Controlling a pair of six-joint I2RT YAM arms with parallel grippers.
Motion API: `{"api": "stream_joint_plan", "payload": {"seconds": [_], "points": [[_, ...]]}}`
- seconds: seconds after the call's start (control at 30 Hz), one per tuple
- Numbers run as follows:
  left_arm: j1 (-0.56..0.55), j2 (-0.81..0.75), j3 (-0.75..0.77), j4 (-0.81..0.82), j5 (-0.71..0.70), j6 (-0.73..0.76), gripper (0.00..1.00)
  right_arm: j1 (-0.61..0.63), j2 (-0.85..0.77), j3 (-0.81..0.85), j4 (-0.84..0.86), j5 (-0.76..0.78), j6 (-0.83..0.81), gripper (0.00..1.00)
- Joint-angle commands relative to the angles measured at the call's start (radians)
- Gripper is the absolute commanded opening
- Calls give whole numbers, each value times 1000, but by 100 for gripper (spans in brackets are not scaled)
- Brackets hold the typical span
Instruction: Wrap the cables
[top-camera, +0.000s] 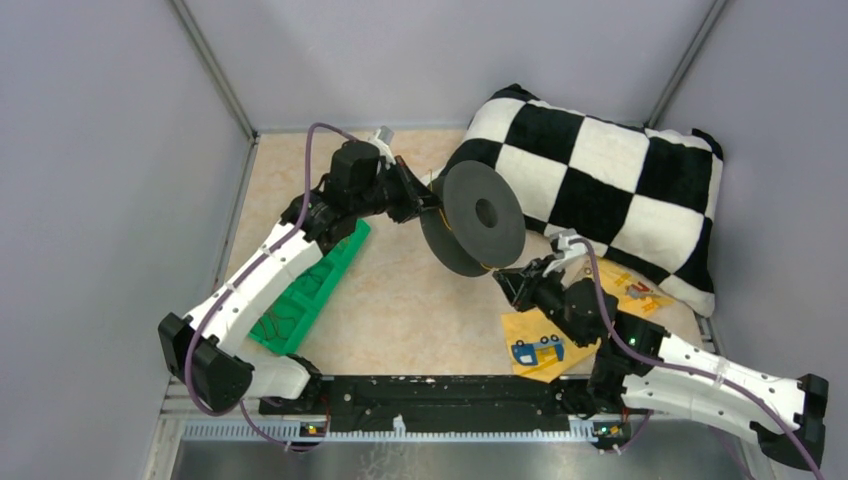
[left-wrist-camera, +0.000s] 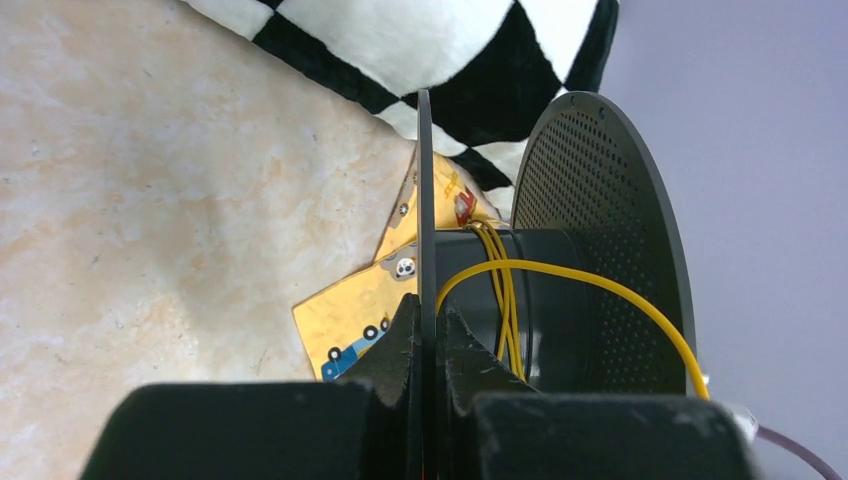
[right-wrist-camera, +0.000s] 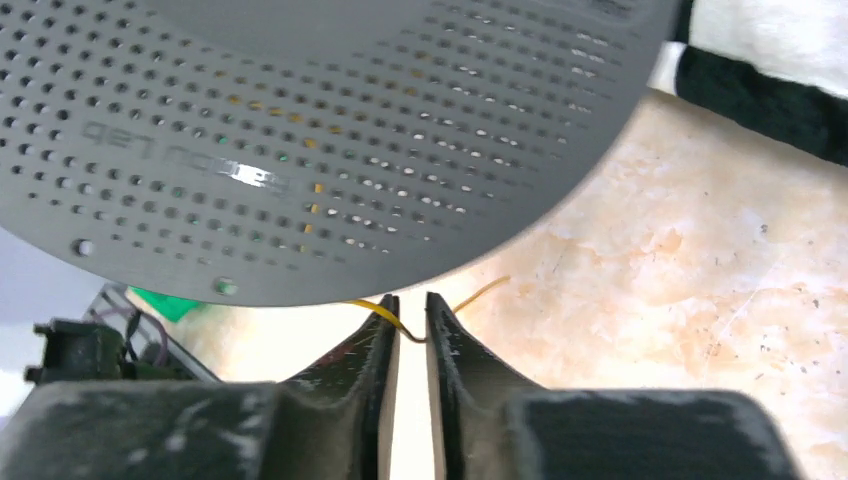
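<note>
Left claw (left-wrist-camera: 426, 312) clamped on flange of black spool (left-wrist-camera: 600, 240). Right claw (right-wrist-camera: 411, 300) barely parted, yellow wire (right-wrist-camera: 483, 291) crossing gap between fingers (right-wrist-camera: 458, 350).

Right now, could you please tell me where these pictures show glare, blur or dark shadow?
Top external view: even light, sharp, no harsh shadows around the spool. Left wrist view: the yellow wire is crisp, the left gripper dark and soft. Right wrist view: a glare streak on the spool's perforated flange, the right gripper blurred.
</note>
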Motion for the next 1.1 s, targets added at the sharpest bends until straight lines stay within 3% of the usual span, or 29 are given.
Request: {"api": "stream_joint_plan", "payload": {"seconds": [0.0, 0.2, 0.47, 0.83, 0.97, 1.07], "points": [[18, -70, -5, 147, 100, -41, 0, 4, -117, -50, 15, 113, 40, 19], [18, -74, -39, 206, 159, -52, 0, 0, -248, -129, 61, 176, 57, 31], [19, -79, -48, 222, 178, -54, 0, -29, -219, -109, 74, 188, 75, 44], [71, -66, -50, 157, 197, -66, 0, -53, -575, -179, -206, 262, 246, 51], [74, -53, -78, 176, 204, -38, 0, -53, -542, -89, -367, 320, 249, 53], [80, -46, -157, 308, 262, 27, 0, -53, -502, -42, -397, 346, 221, 54]]}}
